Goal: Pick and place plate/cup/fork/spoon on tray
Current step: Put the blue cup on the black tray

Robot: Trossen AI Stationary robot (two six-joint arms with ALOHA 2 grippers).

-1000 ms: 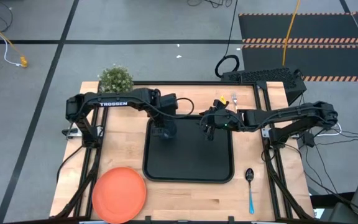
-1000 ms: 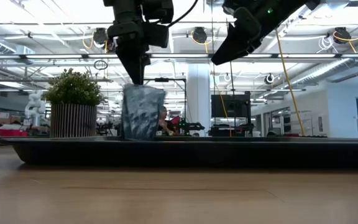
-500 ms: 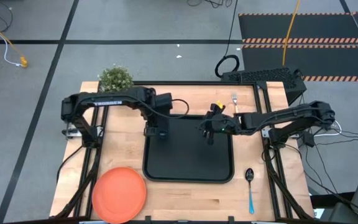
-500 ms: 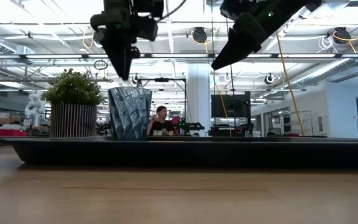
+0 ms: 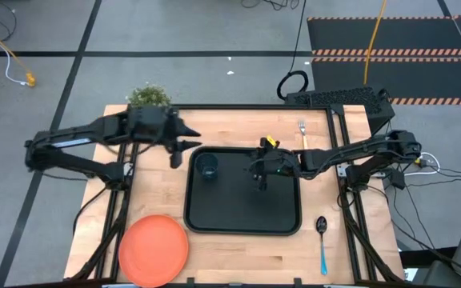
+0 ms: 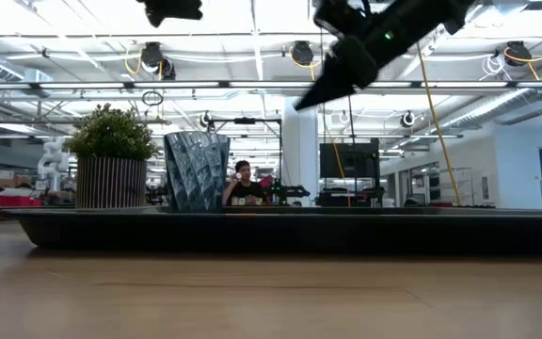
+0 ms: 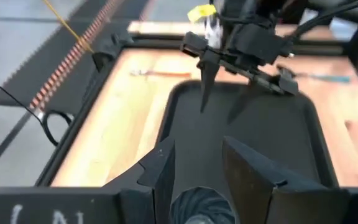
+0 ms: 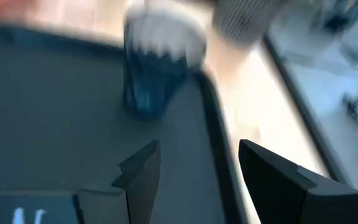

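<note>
High view: 2 arms over a wooden worktop, the tray (image 5: 242,214) lying at its middle.
Cup (image 5: 207,166): upright on the tray, in the tray's far-left corner, nothing holding it; it also shows in the low view (image 6: 197,170).
Left gripper (image 5: 176,147): above the worktop just off the tray's far-left corner, near the cup but clear of it; its fingers (image 7: 160,171) stand apart and hold nothing.
Right gripper (image 5: 259,170): above the far-right part of the tray, fingers (image 8: 143,168) spread, nothing between them.
Plate (image 5: 153,249): flat near the worktop's near-left corner, off the tray.
Fork (image 5: 302,133): near the far-right corner of the worktop, off the tray.
Spoon (image 5: 322,243): near the right edge toward the near side, off the tray.
Potted plant (image 5: 148,98): at the far-left corner.
</note>
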